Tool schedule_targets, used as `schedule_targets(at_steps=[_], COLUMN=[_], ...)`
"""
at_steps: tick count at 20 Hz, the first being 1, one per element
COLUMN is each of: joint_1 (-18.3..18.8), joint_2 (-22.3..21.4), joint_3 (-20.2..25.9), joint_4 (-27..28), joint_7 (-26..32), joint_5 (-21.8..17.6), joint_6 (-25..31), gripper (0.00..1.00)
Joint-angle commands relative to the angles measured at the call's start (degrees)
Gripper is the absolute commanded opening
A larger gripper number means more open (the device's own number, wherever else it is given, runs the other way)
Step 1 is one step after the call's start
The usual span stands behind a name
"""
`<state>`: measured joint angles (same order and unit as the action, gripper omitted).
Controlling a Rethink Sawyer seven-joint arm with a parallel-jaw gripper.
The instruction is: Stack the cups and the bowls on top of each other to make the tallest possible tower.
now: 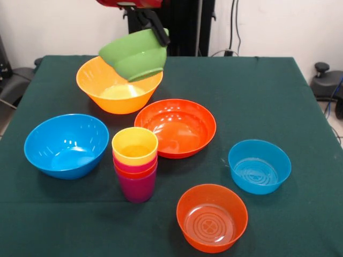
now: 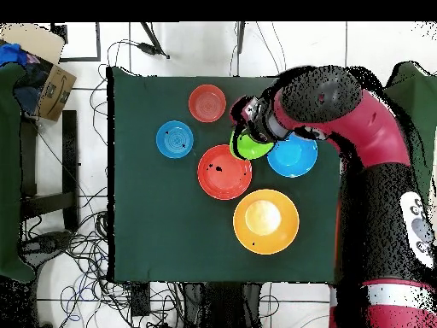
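Green tablecloth; cardboard box; floor cables.

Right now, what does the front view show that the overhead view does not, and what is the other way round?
Only the front view: the stack of cups, yellow on top and purple at the base. It also shows that the green bowl hangs tilted above the table, with the fingers gripping its rim.
Only the overhead view: the whole red arm and a cardboard box beside the table.
Both: the green bowl, large orange-yellow bowl, large blue bowl, red-orange bowl, small blue bowl and small orange bowl.
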<state>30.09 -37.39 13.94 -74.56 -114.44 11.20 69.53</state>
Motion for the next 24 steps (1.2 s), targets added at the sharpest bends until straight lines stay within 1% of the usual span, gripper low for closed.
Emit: schedule_targets(at_steps=[1, 2, 3, 5, 7, 9, 13, 15, 16, 19, 23, 24], joint_1=[-2.88, -2.71, -2.69, -2.38, -2.41, -2.69, -2.56, -2.51, -2.83, -3.35, -4.31, -4.43], joint_2=[2.74, 3.05, 2.85, 2.32, 1.74, 1.78, 2.87, 3.90, 5.09, 6.89, 9.24, 9.90], joint_3=[-1.56, -1.71, -1.82, -2.00, -2.10, -2.47, -3.07, -2.89, -2.87, -3.11, -3.38, -3.27], joint_4=[-3.23, -2.08, -2.19, -3.07, -5.18, -6.46, -6.54, -6.08, -4.56, -2.14, 0.45, 1.11], joint_7=[-12.84, -12.51, -12.34, -12.01, -12.32, -11.99, -11.48, -11.35, -11.63, -12.19, -13.29, -13.84], joint_5=[0.80, 0.16, -0.01, 0.12, 0.92, 0.65, 0.31, 0.72, 0.41, 0.01, -0.04, 0.54], joint_6=[5.85, 6.13, 5.87, 5.32, 4.83, 3.21, 4.08, 4.34, 4.61, 4.51, 2.57, 2.53], gripper=[0.00, 0.00, 0.00, 0.00, 0.00, 0.00, 0.00, 0.00, 0.00, 0.00, 0.00, 0.00])
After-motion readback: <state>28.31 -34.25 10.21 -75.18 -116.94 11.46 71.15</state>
